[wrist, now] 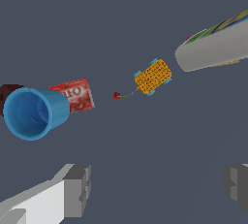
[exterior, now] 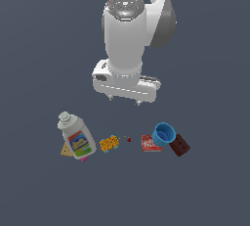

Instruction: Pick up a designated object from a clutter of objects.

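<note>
While our gripper (wrist: 150, 189) hangs above the row with its fingers spread wide and nothing between them, we see, from the exterior view's left, a tan triangle (exterior: 66, 149), a white bottle (exterior: 76, 136) standing upright, the orange-yellow speckled block (exterior: 109, 143) just beside it, a tiny red bit (exterior: 129, 139), a red packet (exterior: 150, 143), a blue cup (exterior: 164, 134) and a dark brown block (exterior: 180, 145).

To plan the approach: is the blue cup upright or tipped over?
Upright: the blue cup stands on its base, its open mouth facing up, not sideways.
</note>
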Tool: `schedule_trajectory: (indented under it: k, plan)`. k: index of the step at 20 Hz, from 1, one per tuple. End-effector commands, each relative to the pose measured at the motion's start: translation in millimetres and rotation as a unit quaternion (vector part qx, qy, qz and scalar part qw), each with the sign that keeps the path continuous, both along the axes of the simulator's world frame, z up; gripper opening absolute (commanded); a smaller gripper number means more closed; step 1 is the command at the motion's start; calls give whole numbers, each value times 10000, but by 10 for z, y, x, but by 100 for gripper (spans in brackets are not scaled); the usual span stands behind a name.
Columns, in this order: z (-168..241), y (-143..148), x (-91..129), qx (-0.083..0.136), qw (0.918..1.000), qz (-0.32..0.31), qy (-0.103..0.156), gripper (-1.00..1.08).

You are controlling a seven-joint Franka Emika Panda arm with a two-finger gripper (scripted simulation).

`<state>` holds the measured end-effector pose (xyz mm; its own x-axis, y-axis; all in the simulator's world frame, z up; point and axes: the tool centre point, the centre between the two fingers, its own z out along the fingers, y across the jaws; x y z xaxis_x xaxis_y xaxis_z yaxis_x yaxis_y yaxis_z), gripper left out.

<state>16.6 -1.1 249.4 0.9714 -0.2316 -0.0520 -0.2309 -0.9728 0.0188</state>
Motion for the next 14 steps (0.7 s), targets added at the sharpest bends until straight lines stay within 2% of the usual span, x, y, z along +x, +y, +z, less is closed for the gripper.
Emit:
schedule_trajectory:
  k: [1,7,14]
  plan:
    - [-132,-22,73,9,9994,-358,-19,100]
    - [-474,-88,242,19,9919,-1265,-66,100]
    - [-891,-182,405,6,9728,-2315,-119,100]
